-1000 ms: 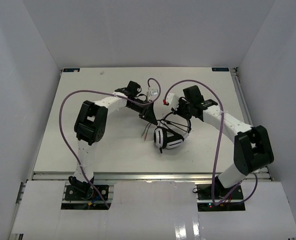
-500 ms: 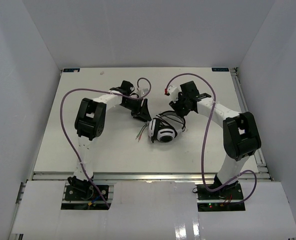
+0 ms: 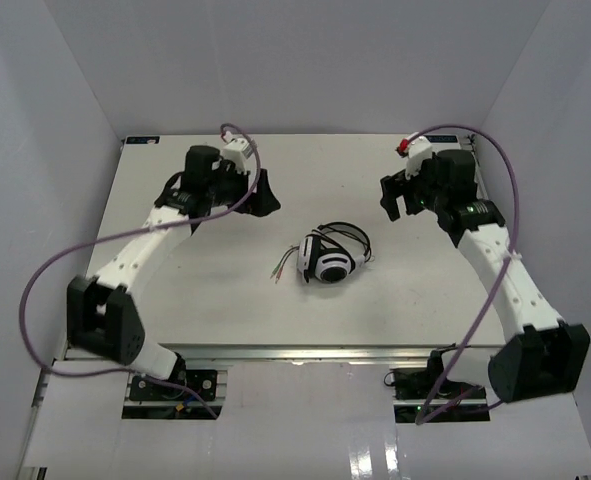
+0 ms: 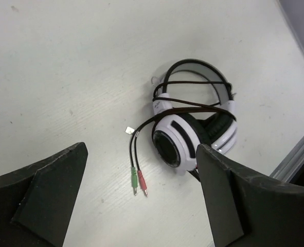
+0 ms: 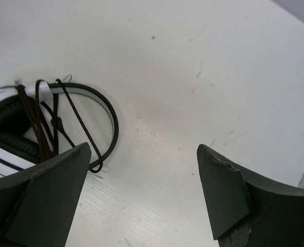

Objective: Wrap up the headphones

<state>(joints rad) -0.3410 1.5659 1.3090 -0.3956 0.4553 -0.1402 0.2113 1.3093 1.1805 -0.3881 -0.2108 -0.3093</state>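
Left pincer (image 3: 263,192), right pincer (image 3: 388,198) — headphones (image 3: 327,262) between, apart.

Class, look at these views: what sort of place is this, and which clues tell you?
Most likely a robotics lab test cell: a white-and-black left arm and right arm mounted at a white table, plain white enclosing walls, and one pair of white over-ear headphones as the work piece.

Headphones (image 3: 327,262) down on the table (image 3: 225,300), right about its middle, headband to the far side and cups to the near side. The cable (image 4: 190,107) crosses over the band, and its loose ends (image 4: 133,179) lie on the table just left of the cups. Left gripper (image 3: 258,192) sits off to the far left and right gripper (image 3: 393,197) to the far right, both well apart from them.
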